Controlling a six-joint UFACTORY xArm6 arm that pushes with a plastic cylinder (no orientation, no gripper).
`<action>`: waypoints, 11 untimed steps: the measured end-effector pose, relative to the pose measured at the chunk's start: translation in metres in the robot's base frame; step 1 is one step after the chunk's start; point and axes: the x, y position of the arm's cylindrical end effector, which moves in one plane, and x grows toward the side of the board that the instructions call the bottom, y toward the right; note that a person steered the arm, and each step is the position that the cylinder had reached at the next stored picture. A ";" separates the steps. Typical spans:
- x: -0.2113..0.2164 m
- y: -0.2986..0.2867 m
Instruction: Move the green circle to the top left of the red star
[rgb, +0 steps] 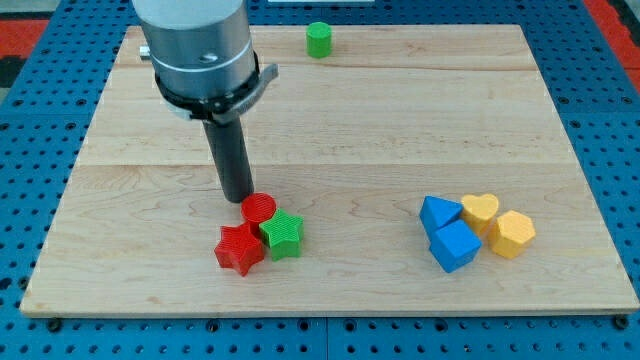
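Arm: a grey metal cylindrical housing (195, 45) enters from the view's top left and stands upright over the worktop. A black collar sits at its base, and a straight dark rod (230, 150) drops from it, leaning slightly toward the view's right. The tip (240, 199) rests at the worktop surface, just above and left of the red circle, touching it or very nearly so. There is no claw on this arm, so no opening or hold can be told.

Worktop: a pale wooden board (400, 120) with visible grain and lengthwise plank seams, laid on a blue perforated base (610, 120).

Task item: a small green plastic circle block (318, 39), a short cylinder, stands alone near the top edge of the board, well apart from every other block and far from the red star.

Cluster, lower left of centre: a red plastic circle block (258, 209) with ridged top; a red plastic star block (239, 248) below it; a green plastic star block (282, 233) to the right. All three touch one another.

Cluster, right: two blue plastic blocks, an upper blue block (438, 213) and a lower blue block (455, 245), both angular, exact shape unclear; a yellow heart block (481, 210); a yellow hexagonal block (513, 233). The four sit packed together, touching.
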 end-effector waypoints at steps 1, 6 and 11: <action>-0.069 0.034; -0.204 0.046; -0.187 -0.059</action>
